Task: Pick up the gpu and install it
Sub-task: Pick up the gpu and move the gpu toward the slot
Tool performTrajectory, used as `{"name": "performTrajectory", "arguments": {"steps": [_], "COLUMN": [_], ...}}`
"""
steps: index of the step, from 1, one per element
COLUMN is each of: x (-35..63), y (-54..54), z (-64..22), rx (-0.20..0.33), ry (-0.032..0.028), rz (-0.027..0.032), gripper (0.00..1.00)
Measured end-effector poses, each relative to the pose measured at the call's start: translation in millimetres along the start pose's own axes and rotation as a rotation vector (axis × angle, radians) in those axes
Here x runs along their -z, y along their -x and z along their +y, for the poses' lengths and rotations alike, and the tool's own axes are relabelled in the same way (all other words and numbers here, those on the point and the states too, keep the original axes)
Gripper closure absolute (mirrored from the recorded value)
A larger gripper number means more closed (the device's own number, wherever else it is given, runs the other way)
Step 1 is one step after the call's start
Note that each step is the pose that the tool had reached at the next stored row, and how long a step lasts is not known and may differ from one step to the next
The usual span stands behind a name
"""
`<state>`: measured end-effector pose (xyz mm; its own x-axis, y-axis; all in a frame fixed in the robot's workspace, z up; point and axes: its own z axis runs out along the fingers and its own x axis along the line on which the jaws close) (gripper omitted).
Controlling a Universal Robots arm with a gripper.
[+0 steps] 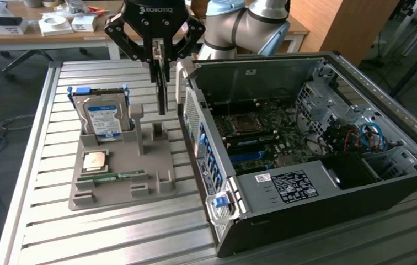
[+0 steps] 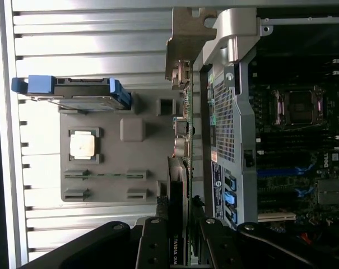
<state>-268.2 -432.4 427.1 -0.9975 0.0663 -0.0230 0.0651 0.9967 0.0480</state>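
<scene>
Behind the work surface, a cluttered wooden desk (image 1: 39, 38) is seen at the far side of the room. A slatted aluminium table (image 1: 47, 221) carries a grey moulded fixture (image 1: 120, 171) on the exterior view's left and an opened computer case (image 1: 260, 77) on the exterior view's right.

The pick-up is judged to be done. The gpu (image 1: 162, 88) is held on edge, hanging down from the gripper (image 1: 155, 55), whose jaws are clamped on its upper edge. It is suspended clear of the fixture, just beside the case's perforated rear wall. Installation is not yet done: the card is outside the case, and the blue slots (image 1: 249, 156) on the motherboard (image 1: 267, 132) are seen unoccupied.

In the wrist view the gpu (image 2: 177, 185) is shown as a thin dark board with a pale metal bracket at its end, between the black fingers (image 2: 152, 241).

A silver hard drive (image 1: 104, 116) in blue rails, a square metallic processor (image 1: 94, 161) and a narrow green memory stick (image 1: 113, 176) are seated in the fixture.
</scene>
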Motion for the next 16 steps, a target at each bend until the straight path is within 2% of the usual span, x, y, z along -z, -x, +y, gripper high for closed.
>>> {"name": "performTrajectory", "arguments": {"steps": [16], "x": [-0.6], "y": [22.2], "z": [1.5], "rx": [0.0], "ry": [0.0001], "rz": [-0.0001], "gripper": [0.74]}}
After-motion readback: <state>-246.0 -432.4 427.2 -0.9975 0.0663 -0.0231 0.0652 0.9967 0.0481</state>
